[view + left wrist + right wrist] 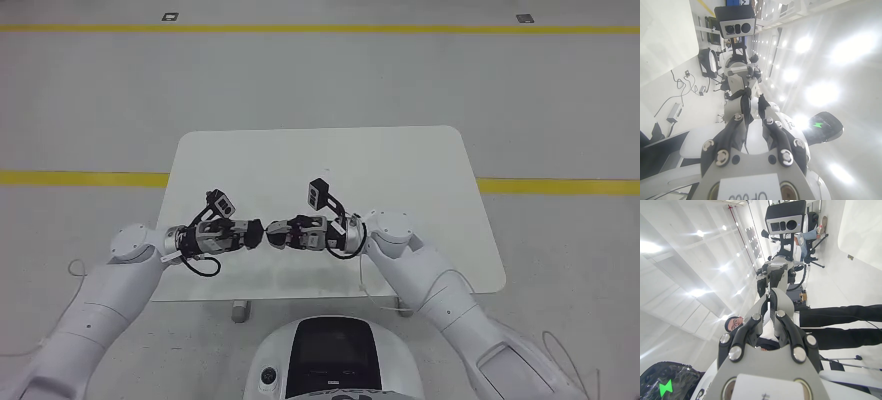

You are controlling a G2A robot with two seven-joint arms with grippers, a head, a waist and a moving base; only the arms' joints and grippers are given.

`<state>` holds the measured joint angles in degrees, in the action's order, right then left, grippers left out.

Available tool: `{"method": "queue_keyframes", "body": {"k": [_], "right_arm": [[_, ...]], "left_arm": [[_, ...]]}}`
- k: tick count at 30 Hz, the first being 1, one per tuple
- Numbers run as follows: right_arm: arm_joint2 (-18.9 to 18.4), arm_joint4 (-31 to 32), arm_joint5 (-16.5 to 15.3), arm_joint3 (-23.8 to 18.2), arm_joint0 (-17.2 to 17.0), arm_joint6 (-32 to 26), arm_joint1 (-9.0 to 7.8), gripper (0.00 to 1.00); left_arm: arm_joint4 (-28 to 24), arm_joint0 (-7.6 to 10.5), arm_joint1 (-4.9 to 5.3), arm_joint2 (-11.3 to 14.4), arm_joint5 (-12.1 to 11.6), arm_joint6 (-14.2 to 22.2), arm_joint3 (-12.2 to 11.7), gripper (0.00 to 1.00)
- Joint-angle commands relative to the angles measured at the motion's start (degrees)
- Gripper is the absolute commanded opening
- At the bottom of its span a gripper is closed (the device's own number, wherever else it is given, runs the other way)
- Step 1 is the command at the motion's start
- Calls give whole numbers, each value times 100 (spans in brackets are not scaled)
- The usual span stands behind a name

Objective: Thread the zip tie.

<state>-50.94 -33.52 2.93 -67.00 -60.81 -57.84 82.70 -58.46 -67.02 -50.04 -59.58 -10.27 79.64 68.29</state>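
My two grippers meet tip to tip above the front part of the white table (400,170). The left gripper (252,233) has black-covered fingers (745,108) standing close together. A thin black strand, the zip tie (746,136), runs between them back toward the palm. The right gripper (272,233) faces it, its ribbed pads (773,303) almost touching. In the left wrist view the right gripper (745,89) touches my left gripper (755,94) at the tips. Where the tips meet, the tie's end is hidden. The left gripper (768,283) sits just to the left of my right gripper (769,292).
The tabletop (668,28) is bare, with rounded corners. Both arms hang over its front edge. Cables and a power box (675,111) lie on the floor beside the table. Yellow floor lines (80,178) run past it.
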Motion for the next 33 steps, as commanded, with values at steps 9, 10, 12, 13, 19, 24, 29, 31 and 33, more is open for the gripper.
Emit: {"method": "queue_keyframes", "body": {"k": [9, 10, 12, 13, 19, 24, 29, 31, 33], "right_arm": [[39, -5, -7, 17, 19, 38, -2, 41], [37, -10, -9, 13, 18, 45, -3, 100], [10, -38, -38, -11, 4, 60, -10, 100], [-4, -46, -42, -20, -4, 52, -15, 100], [-93, -116, -23, -87, -38, -78, -55, 100], [-97, -117, -21, -89, -37, -78, -56, 100], [-98, -115, -23, -92, -50, -47, -57, 100], [-130, -103, -31, -141, -111, 49, -71, 100], [-188, -101, -18, -168, -139, -4, -98, 100]], "left_arm": [[51, -14, -13, -25, 14, 0, -13, 0], [53, -16, -11, -33, 15, 0, -12, 0], [63, -24, -3, -52, 19, 0, -3, 0], [71, -27, 1, -60, 23, 0, 6, 0], [116, -51, 40, -109, 25, 0, 54, 0], [109, -55, 51, -115, -32, 0, 99, 0], [109, -55, 51, -115, -32, 0, 99, 0], [200, -75, 48, -107, -33, -168, 140, 0], [229, -113, 63, -170, -58, -119, 116, 0]]}}
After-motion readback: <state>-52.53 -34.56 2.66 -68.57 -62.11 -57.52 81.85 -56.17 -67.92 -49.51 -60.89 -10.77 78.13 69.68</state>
